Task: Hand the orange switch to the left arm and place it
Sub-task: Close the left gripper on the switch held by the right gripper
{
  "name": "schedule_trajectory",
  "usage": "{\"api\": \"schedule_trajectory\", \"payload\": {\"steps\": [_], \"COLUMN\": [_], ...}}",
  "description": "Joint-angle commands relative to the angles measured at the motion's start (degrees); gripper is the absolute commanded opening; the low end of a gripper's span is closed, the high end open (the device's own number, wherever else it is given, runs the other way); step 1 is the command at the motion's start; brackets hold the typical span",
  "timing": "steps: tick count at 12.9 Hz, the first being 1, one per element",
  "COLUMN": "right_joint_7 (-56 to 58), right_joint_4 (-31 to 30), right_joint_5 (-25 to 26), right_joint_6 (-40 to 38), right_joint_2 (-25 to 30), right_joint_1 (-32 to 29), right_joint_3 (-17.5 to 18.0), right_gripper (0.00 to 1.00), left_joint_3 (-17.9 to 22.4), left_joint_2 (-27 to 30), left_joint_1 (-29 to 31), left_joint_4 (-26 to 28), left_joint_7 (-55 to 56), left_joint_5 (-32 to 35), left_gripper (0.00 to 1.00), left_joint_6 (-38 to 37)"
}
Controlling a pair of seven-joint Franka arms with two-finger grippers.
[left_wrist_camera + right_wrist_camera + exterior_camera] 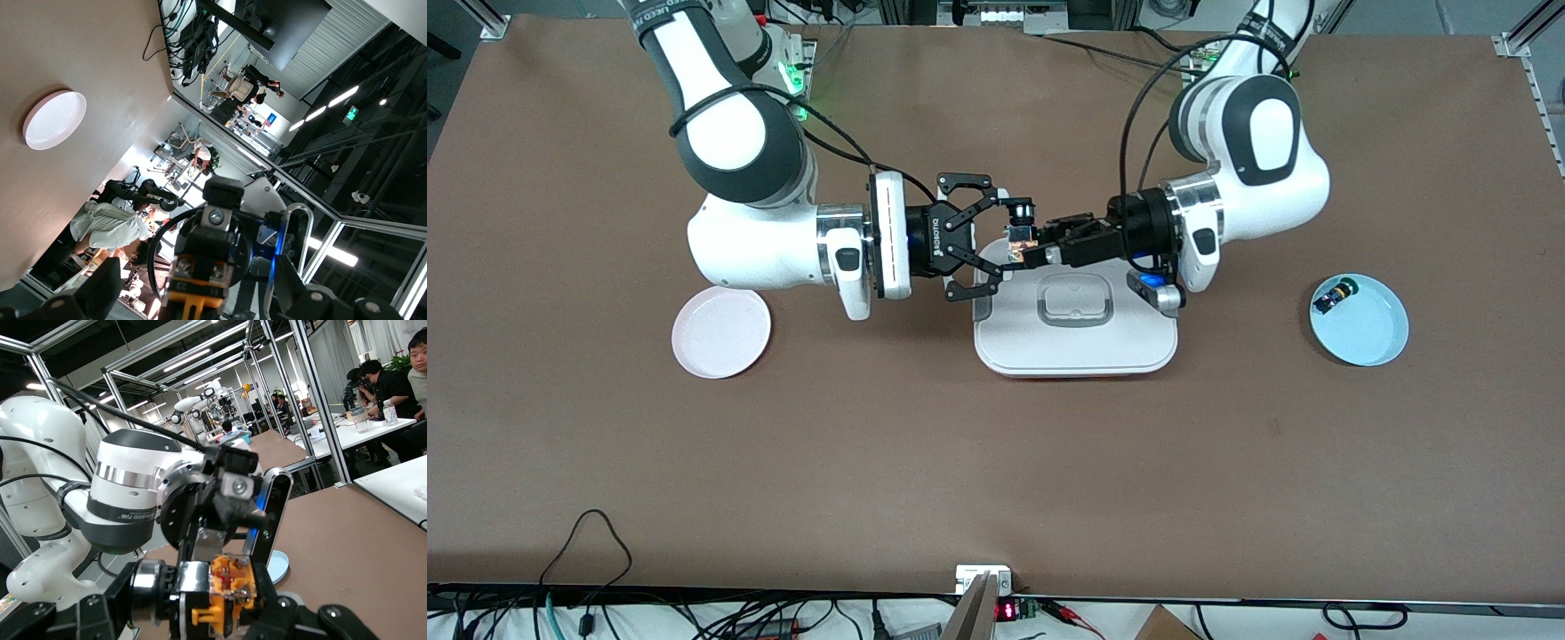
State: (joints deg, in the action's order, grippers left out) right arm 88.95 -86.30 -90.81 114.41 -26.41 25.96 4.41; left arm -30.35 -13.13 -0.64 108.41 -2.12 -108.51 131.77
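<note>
Brown matte tabletop [996,462] spans the scene. Toward the left arm's end from the box [1076,351] lies a round pink plate [721,332]. Above the box's rim farthest from the camera, the right claw [1000,238] is closed on the orange switch [1020,242], a small blocky part. The left claw [1040,247] meets it head-on, fingers spread and, it seems, released. The switch therefore sits at the right claw's tips; its long axis is unclear. The box is smooth white plastic with rounded corners. Toward the right arm's end, a glossy blue plate [1369,333] carries another small switch [1336,295].
</note>
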Motion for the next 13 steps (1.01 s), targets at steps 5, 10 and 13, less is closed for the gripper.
{"api": "schedule_trajectory", "payload": {"steps": [5,10,13], "right_joint_7": [1.32,1.23,1.23], "right_joint_4": [-0.10,-0.10,-0.10], "right_joint_5": [-1.92,-2.09,-2.18], "right_joint_6": [0.72,1.69,1.69], "right_joint_2": [0.04,0.04,0.04], "right_joint_1": [0.40,0.76,0.76], "right_joint_3": [-0.28,-0.28,-0.28], "right_gripper": [0.01,0.01,0.01], "left_joint_3": [-0.32,-0.15,-0.06], "left_joint_2": [0.38,0.82,0.91], "left_joint_1": [0.11,0.90,1.08], "left_joint_4": [0.75,0.84,1.27], "left_joint_7": [-2.72,-5.60,-8.17], "left_joint_5": [-2.05,-1.79,-1.70], "left_gripper": [0.63,0.00,0.00], "left_joint_6": [0.77,0.68,0.68]}}
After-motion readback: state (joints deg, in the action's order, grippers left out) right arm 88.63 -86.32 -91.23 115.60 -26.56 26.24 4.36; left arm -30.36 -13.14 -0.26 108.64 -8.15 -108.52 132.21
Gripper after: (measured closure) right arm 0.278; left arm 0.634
